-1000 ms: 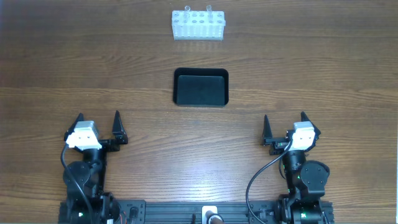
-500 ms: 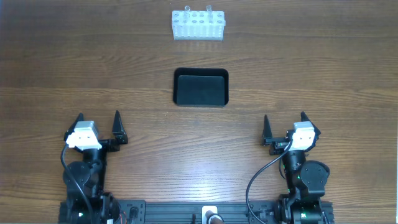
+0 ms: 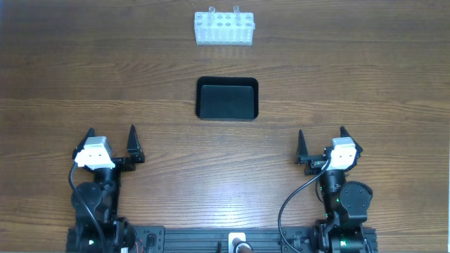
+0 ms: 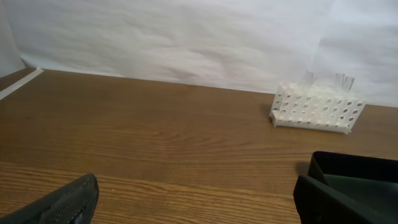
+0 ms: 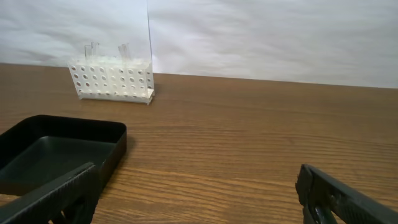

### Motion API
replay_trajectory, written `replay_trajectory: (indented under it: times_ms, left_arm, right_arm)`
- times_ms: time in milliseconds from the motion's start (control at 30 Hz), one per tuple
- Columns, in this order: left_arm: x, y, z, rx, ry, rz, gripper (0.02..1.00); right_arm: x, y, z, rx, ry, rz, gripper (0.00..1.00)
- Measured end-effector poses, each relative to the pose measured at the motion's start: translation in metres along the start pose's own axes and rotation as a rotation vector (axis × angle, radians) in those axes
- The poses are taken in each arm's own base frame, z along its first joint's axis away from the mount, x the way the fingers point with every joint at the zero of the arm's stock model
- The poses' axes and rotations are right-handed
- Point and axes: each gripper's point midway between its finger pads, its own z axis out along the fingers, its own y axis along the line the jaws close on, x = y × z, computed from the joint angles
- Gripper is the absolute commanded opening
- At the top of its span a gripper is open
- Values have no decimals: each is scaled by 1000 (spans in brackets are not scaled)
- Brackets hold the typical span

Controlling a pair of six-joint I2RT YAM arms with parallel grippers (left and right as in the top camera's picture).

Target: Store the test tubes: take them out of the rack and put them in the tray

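A white test tube rack [image 3: 223, 29] stands at the far middle of the wooden table, with two clear tubes [image 3: 210, 12] [image 3: 237, 10] sticking up from it. The rack [image 4: 317, 110] [image 5: 112, 81] shows in both wrist views. A black tray [image 3: 227, 99] lies nearer, between rack and arms, with nothing in it; its rim [image 4: 354, 163] [image 5: 68, 122] shows from both wrists. My left gripper [image 3: 111, 141] is open near the front left. My right gripper [image 3: 321, 141] is open near the front right. Both are far from rack and tray.
The brown wooden table [image 3: 365, 77] stretches wide on both sides of the tray. A white backdrop [image 4: 186, 37] rises behind the table's far edge. The arm bases [image 3: 225, 239] stand along the near edge.
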Motion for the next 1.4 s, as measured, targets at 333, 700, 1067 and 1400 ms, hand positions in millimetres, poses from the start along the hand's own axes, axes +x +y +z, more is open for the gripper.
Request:
replay_trajectory:
  times_ms: [333, 700, 1067, 1400]
  left_arm:
    - [-44, -7, 1, 12, 2, 0, 998]
    - [-179, -38, 57, 65, 98, 6, 998]
    - [-206, -154, 136, 318, 170, 45, 998]
    - [-126, -215, 204, 348, 406, 83, 998]
  right_arm:
    - [0, 0, 0, 0, 0, 0, 993]
    - [0, 0, 0, 0, -1, 0, 989]
    - [0, 0, 0, 0, -1, 0, 993]
    - [0, 0, 0, 0, -1, 0, 993]
